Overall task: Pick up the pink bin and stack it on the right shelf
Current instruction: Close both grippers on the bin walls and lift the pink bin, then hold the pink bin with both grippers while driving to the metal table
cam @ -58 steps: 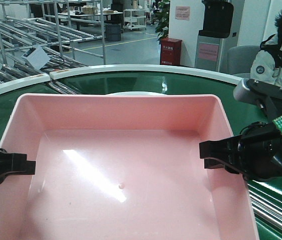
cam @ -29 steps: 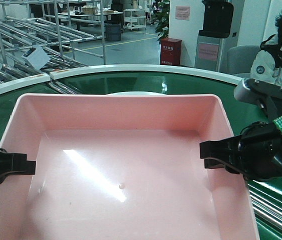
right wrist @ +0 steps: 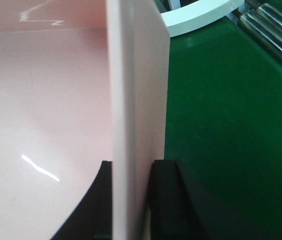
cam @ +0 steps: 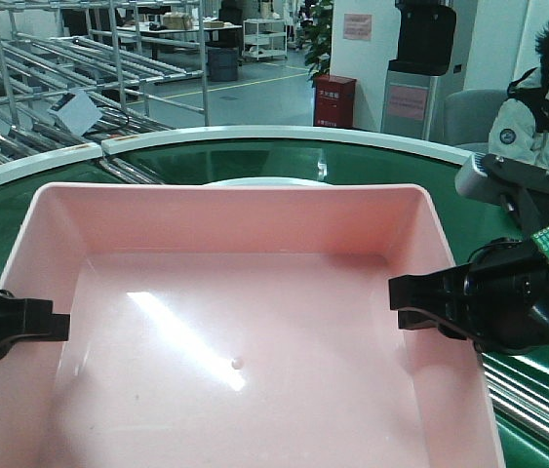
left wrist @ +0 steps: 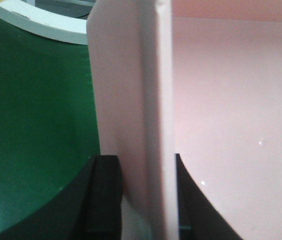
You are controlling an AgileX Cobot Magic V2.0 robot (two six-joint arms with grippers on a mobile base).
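The pink bin point(cam: 235, 322) fills the lower middle of the front view, open side up, above the green conveyor belt point(cam: 254, 161). My left gripper point(cam: 55, 327) is shut on the bin's left wall. In the left wrist view that wall point(left wrist: 146, 100) runs between the black fingers point(left wrist: 105, 200) of the left gripper point(left wrist: 143, 167). My right gripper point(cam: 401, 300) is shut on the right wall. The right wrist view shows this wall point(right wrist: 138, 90) pinched in the right gripper point(right wrist: 130, 167), one finger inside and one outside. The bin is empty inside. The right shelf is out of view.
The curved belt has a white rim point(cam: 284, 135). Steel rollers point(cam: 537, 405) lie at the lower right. A seated person point(cam: 547, 107) is at the far right. Metal roller racks point(cam: 50, 78) stand at the back left and a red box point(cam: 333, 99) on the floor behind.
The racks at the back left have shifted slightly to the right in the view. The bin and both grippers keep the same places and the same hold.
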